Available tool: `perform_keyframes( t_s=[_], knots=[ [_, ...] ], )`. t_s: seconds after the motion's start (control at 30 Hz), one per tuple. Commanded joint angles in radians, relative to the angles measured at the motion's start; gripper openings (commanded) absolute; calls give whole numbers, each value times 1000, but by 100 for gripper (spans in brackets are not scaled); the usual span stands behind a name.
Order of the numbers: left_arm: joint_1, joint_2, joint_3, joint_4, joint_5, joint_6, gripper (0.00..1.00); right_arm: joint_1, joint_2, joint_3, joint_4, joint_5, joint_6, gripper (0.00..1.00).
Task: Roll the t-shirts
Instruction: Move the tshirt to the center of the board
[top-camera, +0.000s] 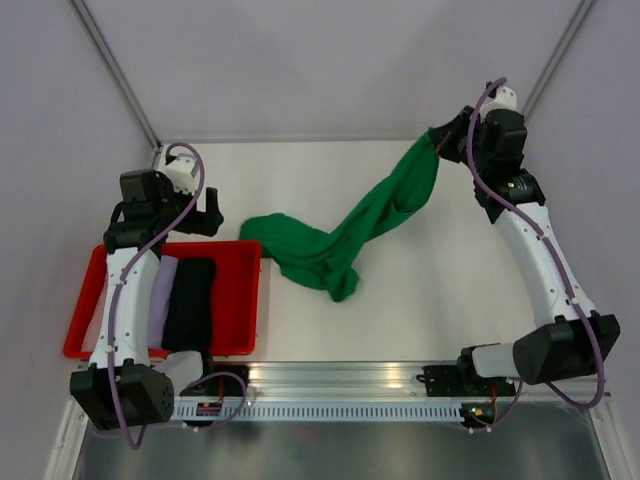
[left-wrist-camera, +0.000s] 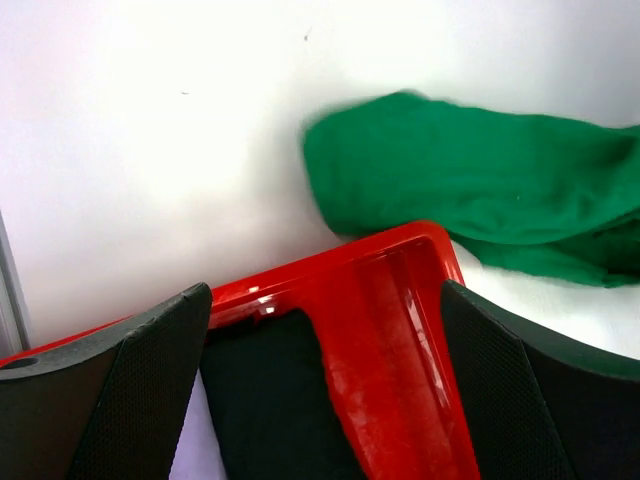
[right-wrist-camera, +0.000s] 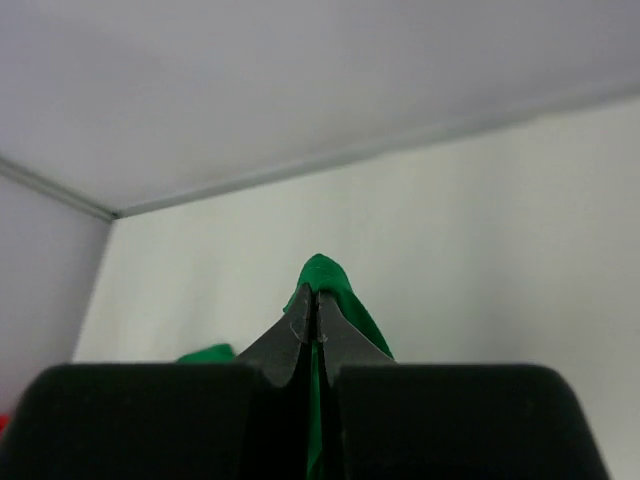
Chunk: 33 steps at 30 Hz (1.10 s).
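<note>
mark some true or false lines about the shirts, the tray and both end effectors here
1. The right end effector is shut on the green t-shirt. True.
2. The left end effector grips the black t-shirt. False: it is open and holds nothing, by the far edge of the red tray.
3. The green t-shirt lies in the red tray. False: it trails on the table right of the tray, with one end lifted.
4. The black t-shirt lies in the tray beside the lavender t-shirt. True.

No legible text, labels, brands or nos. anywhere in any view.
</note>
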Motion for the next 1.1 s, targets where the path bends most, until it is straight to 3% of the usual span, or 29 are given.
perform_keyframes(
  t_s=[0.0,0.03,0.17,0.33,0.47,0.57,0.67,0.77,1.0,1.03,1.07],
  knots=[
    [-56,47,54,-13,46,39,100,-126,-12,-106,-57,79,61,0],
    [-93,62,64,-26,21,56,100,-126,-9,-131,-66,90,41,0],
    [-462,183,134,-70,-133,108,100,-126,8,-172,-87,63,30,0],
    [-803,400,317,-144,-290,180,100,-128,-27,-232,-82,113,29,0],
    [-1029,586,444,-136,-274,140,100,-143,-52,-289,-71,122,47,0],
    [-1063,720,502,-107,-217,136,100,-174,-56,-319,-76,101,63,0],
    [-1051,798,487,-76,-308,159,99,-226,-41,-329,-94,116,53,0],
    [-1044,798,394,-29,-341,211,98,-252,-14,-332,-102,118,49,0],
    [-1045,875,334,-12,-335,235,94,-257,63,-332,-88,118,32,1],
    [-1045,880,329,-6,-329,226,89,-258,82,-321,-87,112,32,6],
    [-1043,889,328,5,-325,220,86,-261,123,-306,-115,101,21,30]
  ],
)
